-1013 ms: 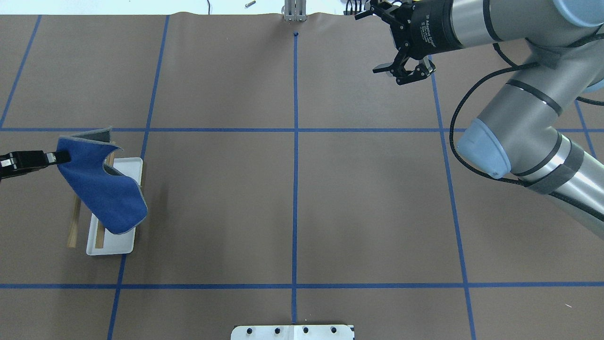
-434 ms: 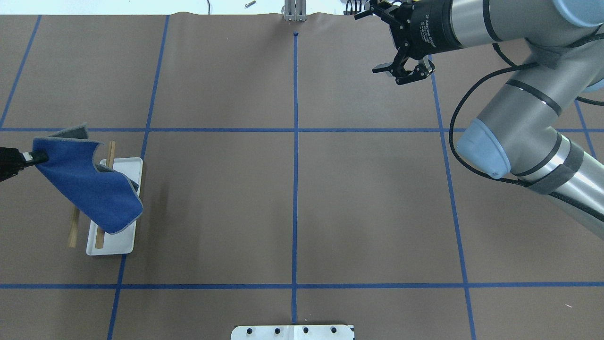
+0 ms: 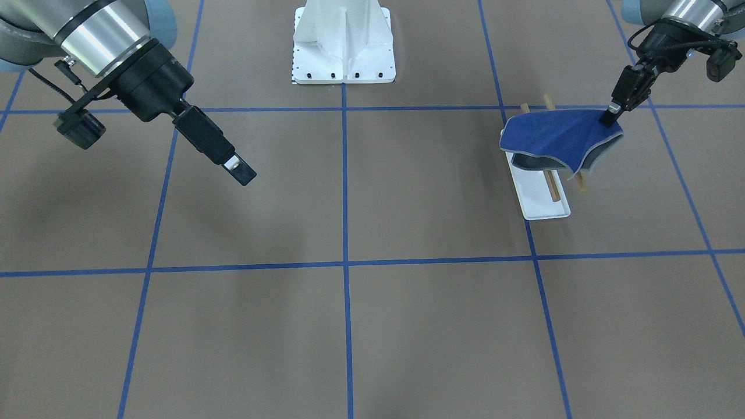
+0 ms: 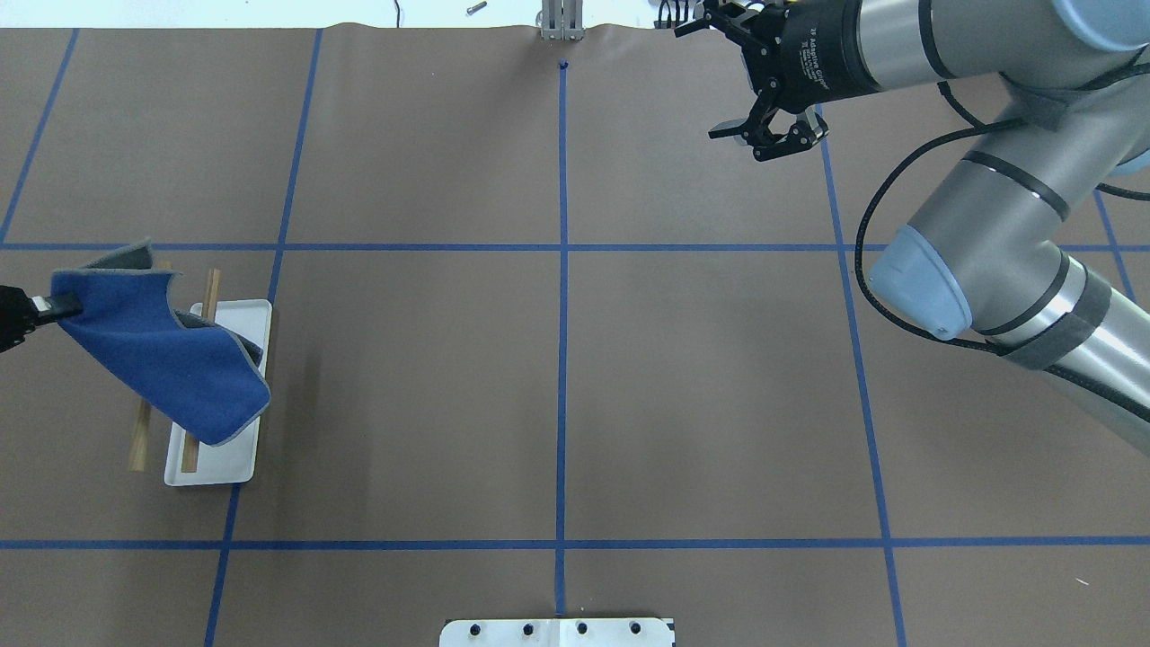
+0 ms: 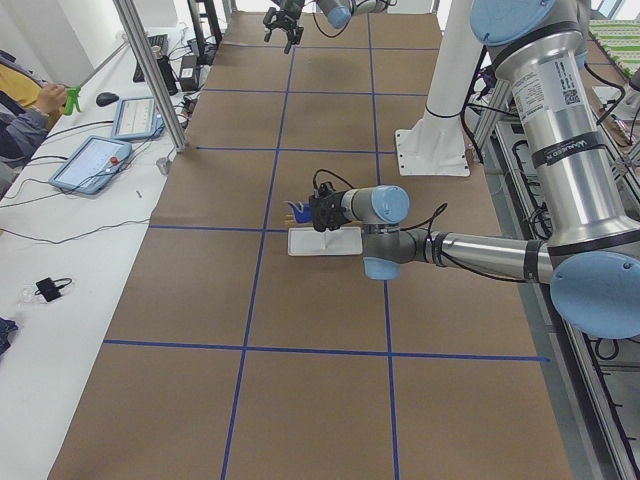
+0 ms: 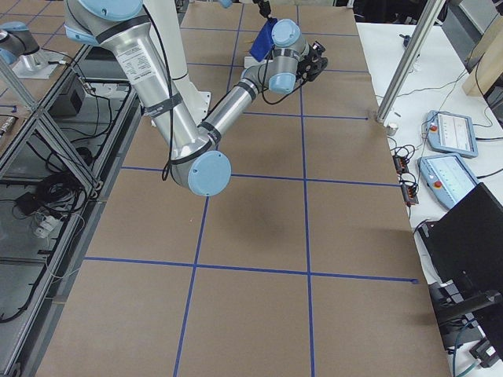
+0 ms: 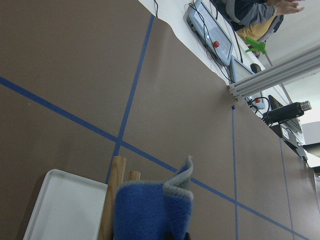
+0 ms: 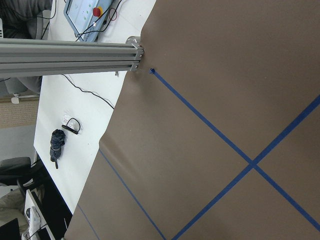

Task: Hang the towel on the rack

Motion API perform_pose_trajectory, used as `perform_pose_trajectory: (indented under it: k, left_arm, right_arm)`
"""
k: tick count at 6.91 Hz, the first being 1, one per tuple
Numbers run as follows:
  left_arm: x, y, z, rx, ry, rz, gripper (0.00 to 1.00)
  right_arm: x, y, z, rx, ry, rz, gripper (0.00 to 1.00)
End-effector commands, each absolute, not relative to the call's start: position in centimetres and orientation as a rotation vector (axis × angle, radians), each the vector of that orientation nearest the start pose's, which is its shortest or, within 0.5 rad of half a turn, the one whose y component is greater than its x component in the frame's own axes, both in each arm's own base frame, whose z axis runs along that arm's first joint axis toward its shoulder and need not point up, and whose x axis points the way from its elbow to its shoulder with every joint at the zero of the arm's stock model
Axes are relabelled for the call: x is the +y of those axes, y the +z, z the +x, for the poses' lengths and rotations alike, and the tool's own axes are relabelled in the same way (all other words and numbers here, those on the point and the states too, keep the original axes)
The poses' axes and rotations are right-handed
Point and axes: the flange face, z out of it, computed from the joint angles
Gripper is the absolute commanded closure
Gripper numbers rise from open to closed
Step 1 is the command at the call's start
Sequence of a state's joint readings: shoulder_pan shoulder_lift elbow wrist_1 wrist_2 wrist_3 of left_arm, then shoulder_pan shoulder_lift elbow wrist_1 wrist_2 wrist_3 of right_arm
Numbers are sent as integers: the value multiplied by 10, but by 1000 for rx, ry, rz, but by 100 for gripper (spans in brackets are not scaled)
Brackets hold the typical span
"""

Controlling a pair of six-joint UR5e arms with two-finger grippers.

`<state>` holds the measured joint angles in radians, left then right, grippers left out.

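Silver tubular arms (image 4: 1006, 207), pale-blue joint caps (image 4: 916, 283) (black cables (image 4: 867, 225) looped alongside), black wrists (image 4: 822, 54).

the left arm (image 3: 678, 20) enters at the upper right of the front-facing view. its wrist angles down and inward, and the slim left tool (image 3: 609, 118) is pinched closed on a corner of the towel (image 3: 553, 139). the right arm (image 4: 988, 207) fills the right side of the overhead view, elbow bent, forearm reaching toward the top edge. the right tool (image 4: 712, 81) points toward frame left with its jaws spread wide.

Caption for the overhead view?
Left gripper holds the blue towel draped over the rack; right gripper hangs open.
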<state>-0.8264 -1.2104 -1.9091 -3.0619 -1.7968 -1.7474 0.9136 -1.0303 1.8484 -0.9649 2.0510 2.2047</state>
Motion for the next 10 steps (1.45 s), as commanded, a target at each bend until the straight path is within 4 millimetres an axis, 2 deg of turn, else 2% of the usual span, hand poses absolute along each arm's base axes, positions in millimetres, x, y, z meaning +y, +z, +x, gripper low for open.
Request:
perform_pose_trajectory:
  k: [1, 2, 5, 6, 7, 10]
  left_arm:
    - [-329, 487, 153, 1465, -673, 267, 100]
    - [-329, 490, 153, 1467, -706, 235, 93]
    - [-323, 506, 148, 1442, -762, 183, 87]
    - [-324, 509, 149, 1436, -765, 181, 23]
    - [-324, 514, 149, 1426, -769, 178, 2]
    - [-322, 535, 147, 1385, -782, 167, 2]
  right_arm:
    - [-519, 154, -292, -1494, 919, -208, 0]
    - [-519, 154, -292, -1494, 919, -208, 0]
    - [-518, 149, -291, -1499, 920, -210, 0]
    - [-518, 149, -291, -1499, 920, -210, 0]
    - [-518, 151, -291, -1494, 920, -209, 0]
    - [-519, 155, -291, -1488, 924, -207, 0]
